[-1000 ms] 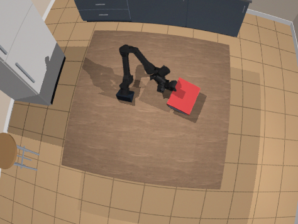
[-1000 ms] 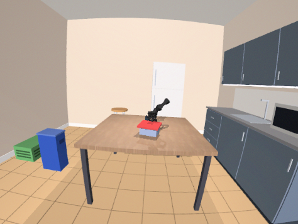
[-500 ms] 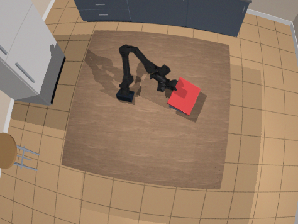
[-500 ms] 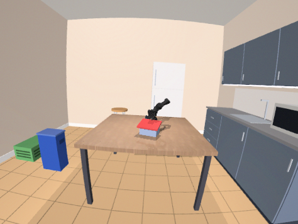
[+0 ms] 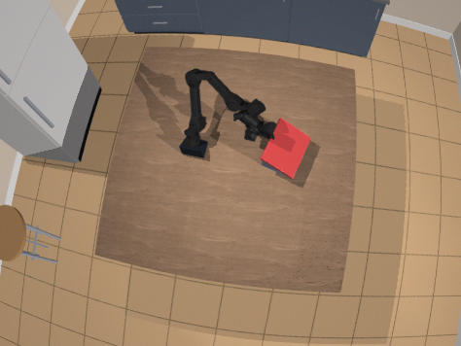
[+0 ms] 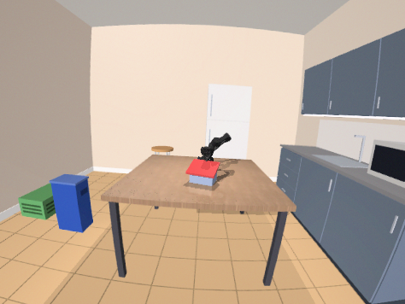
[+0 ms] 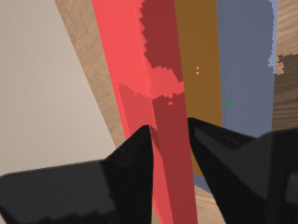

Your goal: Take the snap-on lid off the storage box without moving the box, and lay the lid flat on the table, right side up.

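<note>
The red lid (image 5: 293,156) (image 6: 203,169) (image 7: 120,35) is tilted over the blue storage box (image 5: 272,167) (image 6: 202,180) (image 7: 247,65). Its edge at the gripper is raised, and its opposite side slopes down toward the box. My gripper (image 5: 273,133) (image 6: 207,159) (image 7: 167,128) is shut on the lid's raised edge, one finger on each side of the rim. In the wrist view, an ochre-brown strip (image 7: 201,50) shows between the rim and the box wall. The box stands on the table. The lid hides most of the box in the top and exterior views, so contact at its far side cannot be told.
The wooden table (image 5: 209,228) (image 6: 141,184) bears the box and the arm's base (image 5: 194,149). The arm reaches over the table from the base to the lid. A stool, blue bin, green crate, fridge and kitchen cabinets stand around the table, off its top.
</note>
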Motion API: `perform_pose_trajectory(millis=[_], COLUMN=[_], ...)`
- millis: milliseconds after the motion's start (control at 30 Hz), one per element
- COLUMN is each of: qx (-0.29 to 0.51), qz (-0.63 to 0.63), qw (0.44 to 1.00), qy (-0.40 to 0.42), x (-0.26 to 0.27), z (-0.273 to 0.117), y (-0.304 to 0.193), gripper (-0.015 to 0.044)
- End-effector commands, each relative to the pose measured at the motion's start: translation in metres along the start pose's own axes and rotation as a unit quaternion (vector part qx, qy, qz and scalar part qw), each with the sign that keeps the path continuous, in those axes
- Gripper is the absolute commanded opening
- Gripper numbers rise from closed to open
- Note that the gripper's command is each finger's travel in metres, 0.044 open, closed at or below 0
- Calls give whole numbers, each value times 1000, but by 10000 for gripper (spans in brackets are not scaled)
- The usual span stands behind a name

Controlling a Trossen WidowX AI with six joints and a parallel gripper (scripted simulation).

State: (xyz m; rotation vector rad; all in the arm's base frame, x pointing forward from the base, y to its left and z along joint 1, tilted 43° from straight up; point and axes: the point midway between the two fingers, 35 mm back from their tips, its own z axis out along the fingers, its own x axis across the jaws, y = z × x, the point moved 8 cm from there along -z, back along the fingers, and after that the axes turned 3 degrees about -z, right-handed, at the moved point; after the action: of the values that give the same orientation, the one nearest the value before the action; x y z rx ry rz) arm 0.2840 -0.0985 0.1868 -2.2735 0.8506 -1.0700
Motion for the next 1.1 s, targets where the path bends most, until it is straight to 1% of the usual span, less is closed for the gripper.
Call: perform_pose_trajectory(millis=[0, 600, 1067], qx=[0, 0, -1], qz=[-2, -2, -2], qw=[1000, 1000, 1000], qy=[4, 4, 4], x=[8, 34, 49], z=[-2, -6, -18], y=[0, 2, 2], gripper=[0, 0, 0])
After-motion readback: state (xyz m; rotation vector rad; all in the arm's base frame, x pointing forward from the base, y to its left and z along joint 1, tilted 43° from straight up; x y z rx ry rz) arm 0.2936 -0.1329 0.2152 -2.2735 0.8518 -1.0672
